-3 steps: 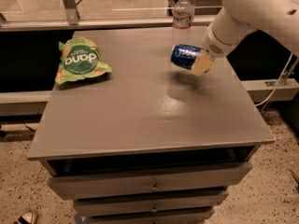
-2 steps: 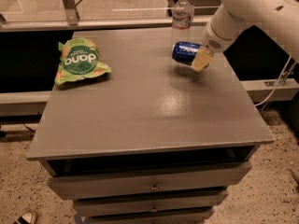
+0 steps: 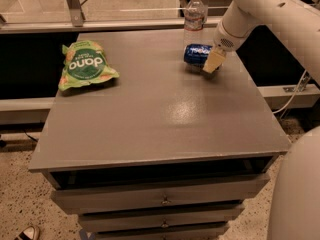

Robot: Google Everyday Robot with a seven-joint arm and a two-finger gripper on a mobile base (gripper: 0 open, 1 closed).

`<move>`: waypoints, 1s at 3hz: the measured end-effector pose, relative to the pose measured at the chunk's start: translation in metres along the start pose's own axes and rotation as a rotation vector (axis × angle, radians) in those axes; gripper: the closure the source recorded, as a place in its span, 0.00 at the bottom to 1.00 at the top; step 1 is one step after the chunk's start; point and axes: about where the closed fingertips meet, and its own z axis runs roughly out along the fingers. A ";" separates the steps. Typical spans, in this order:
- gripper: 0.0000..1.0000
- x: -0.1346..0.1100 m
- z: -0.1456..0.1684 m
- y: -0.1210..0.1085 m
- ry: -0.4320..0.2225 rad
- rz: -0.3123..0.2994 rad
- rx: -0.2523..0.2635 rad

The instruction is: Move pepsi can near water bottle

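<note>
The dark blue pepsi can lies on its side on the grey table top at its back right. My gripper is opening at the can's right end, and one tan finger shows in front of it. The clear water bottle with a white cap stands upright at the table's back edge, just behind the can and a little to its left. My white arm reaches in from the upper right.
A green chip bag lies at the table's back left. Drawers sit below the front edge. A white part of the robot fills the lower right corner. A metal rail runs behind the table.
My gripper has carried the can a little back and lower, closer to the water bottle. The chip bag and the bottle have not moved.
</note>
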 end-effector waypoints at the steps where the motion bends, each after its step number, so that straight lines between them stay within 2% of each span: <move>1: 0.28 0.000 0.005 -0.003 0.007 -0.006 -0.011; 2: 0.04 0.000 0.008 -0.003 0.015 -0.015 -0.021; 3: 0.00 0.000 0.010 -0.003 0.019 -0.017 -0.026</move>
